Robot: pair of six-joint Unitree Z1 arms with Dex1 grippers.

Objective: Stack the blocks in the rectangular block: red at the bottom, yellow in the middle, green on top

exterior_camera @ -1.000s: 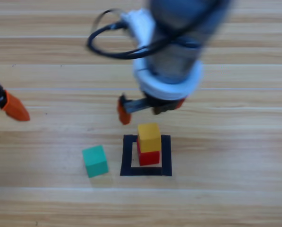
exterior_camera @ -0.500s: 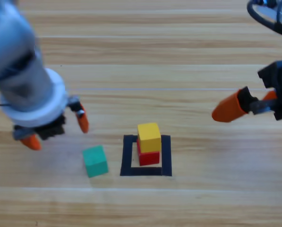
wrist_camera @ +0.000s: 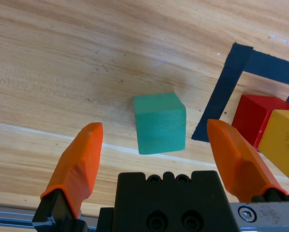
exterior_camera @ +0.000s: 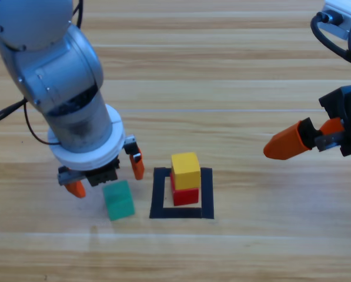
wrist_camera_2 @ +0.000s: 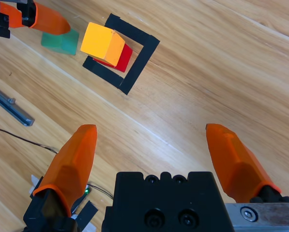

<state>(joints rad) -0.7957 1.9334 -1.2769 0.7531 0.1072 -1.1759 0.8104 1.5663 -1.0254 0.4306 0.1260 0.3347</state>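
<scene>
Green cube (exterior_camera: 119,200), probably light, rigid and matte, sits beside the rectangular block (exterior_camera: 158,194) under the wide-open left gripper (exterior_camera: 106,174), best pinched across opposite flat faces.

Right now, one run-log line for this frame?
left hand open over green cube | yellow on red in tape square | right hand open, waiting right

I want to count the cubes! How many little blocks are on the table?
3. Small yellow cube sits atop small red cube inside the black tape square; small teal-green cube lies beside it.
</scene>
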